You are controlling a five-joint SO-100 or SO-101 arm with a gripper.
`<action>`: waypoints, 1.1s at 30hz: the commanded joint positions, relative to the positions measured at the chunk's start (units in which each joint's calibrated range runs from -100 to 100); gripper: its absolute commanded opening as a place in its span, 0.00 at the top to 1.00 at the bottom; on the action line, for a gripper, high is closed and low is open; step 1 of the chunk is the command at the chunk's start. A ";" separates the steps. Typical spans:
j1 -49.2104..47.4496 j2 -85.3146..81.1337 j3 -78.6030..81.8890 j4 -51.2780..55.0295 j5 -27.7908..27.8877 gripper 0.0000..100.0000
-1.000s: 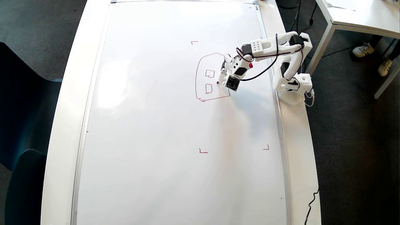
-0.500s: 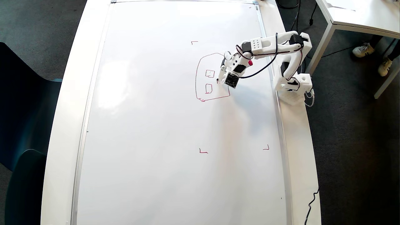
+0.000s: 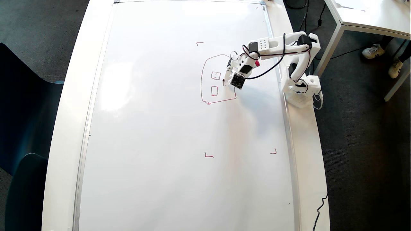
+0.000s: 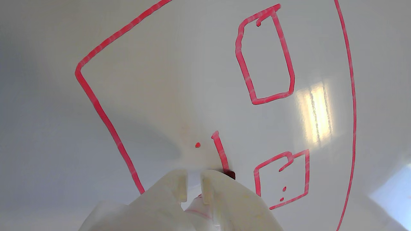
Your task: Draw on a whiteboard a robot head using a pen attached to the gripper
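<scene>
The whiteboard (image 3: 160,144) fills the overhead view, its glossy surface (image 4: 167,80) filling the wrist view as well. The robot head (image 3: 203,80) is a thin red arched outline with two small squares (image 4: 265,57) inside. My white gripper (image 3: 226,81) reaches in from the right, over the drawing's right side. Its jaws stand almost together (image 4: 194,181) at the bottom of the wrist view. The pen (image 3: 257,63) shows its red cap end by the wrist. Its dark tip (image 4: 230,175) touches the board at the end of a short red stroke (image 4: 220,150).
The arm's base (image 3: 300,91) stands on the table's right strip beside the board's silver frame. Small red corner marks (image 3: 208,155) lie on the board. A second white table (image 3: 369,16) and someone's shoes (image 3: 372,51) are at top right, with a dark chair (image 3: 19,128) at left.
In the overhead view the gripper and its dark square part have shifted slightly up, with the pen tip staying near the same spot inside the outline.
</scene>
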 commanded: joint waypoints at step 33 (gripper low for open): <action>-5.67 -9.38 7.99 0.77 0.17 0.99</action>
